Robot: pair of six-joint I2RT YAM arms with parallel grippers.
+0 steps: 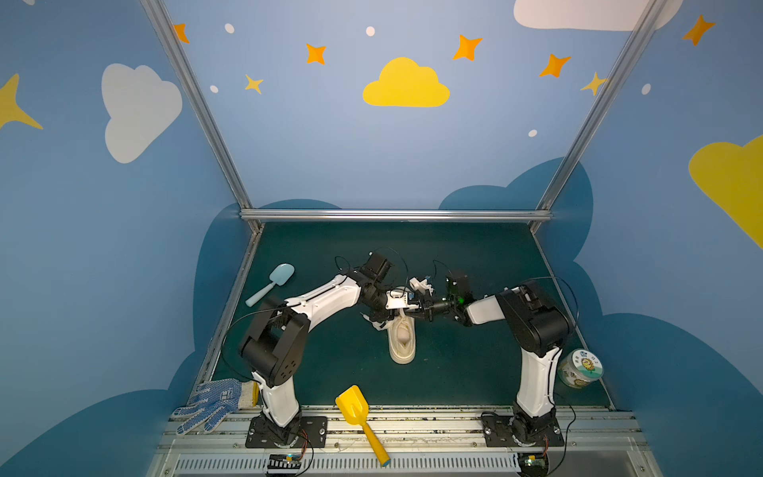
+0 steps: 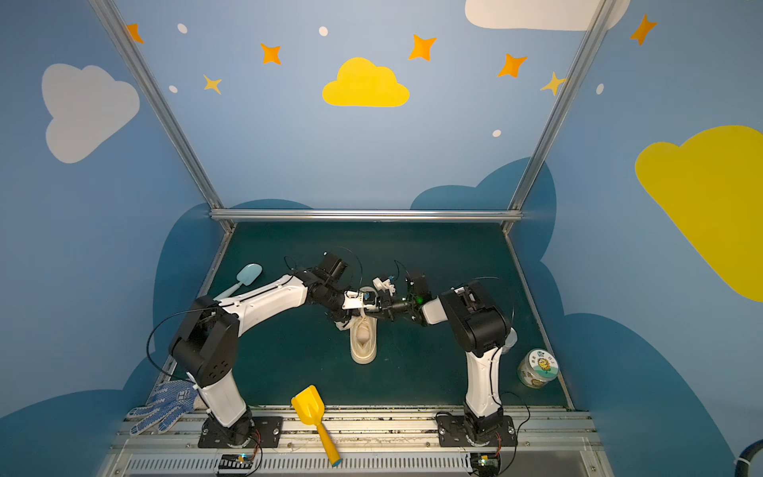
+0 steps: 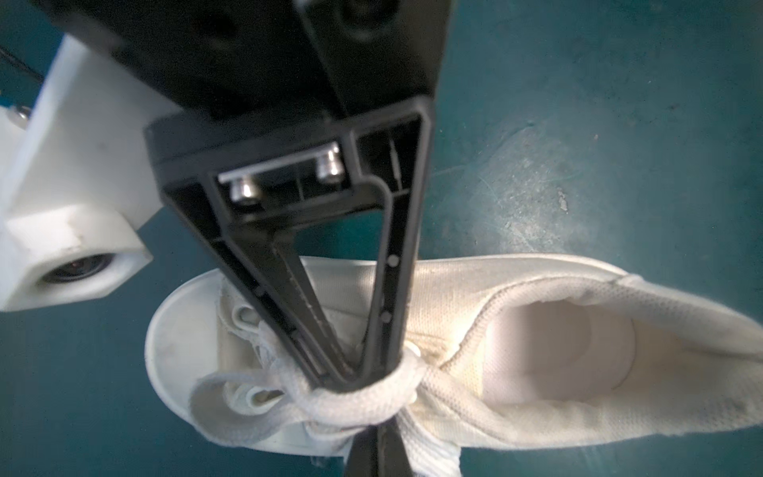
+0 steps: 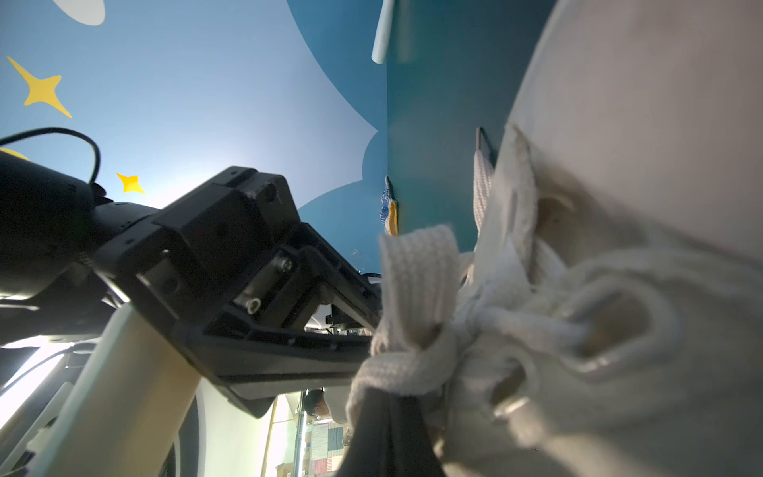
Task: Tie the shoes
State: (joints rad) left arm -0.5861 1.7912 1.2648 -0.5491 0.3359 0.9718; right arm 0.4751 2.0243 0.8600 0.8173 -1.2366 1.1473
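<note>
At the near edge of the green table [image 1: 475,371] lie a yellow toy shovel [image 1: 355,406] and a blue-dotted white glove [image 1: 214,400]. A small jar [image 1: 580,369] stands at the right edge, its lid printed with a cartoon and characters too small to read; no other writing or brand shows. In the middle of the table sits the cream sneaker [image 1: 401,342], heel toward the front, toe away. Over its lacing both claws meet tip to tip: the left claw [image 3: 351,373] is closed, with a flat band of the laces [image 3: 363,396] drawn across its tips, and the right claw [image 4: 384,413] is closed too, with lace wound round its tip. A crossing sits at the top eyelets and one loop stands up, so the bow seems half made — pulling through, tightening and letting go look left to do. Beyond lies a pale blue spoon [image 1: 274,281].
</note>
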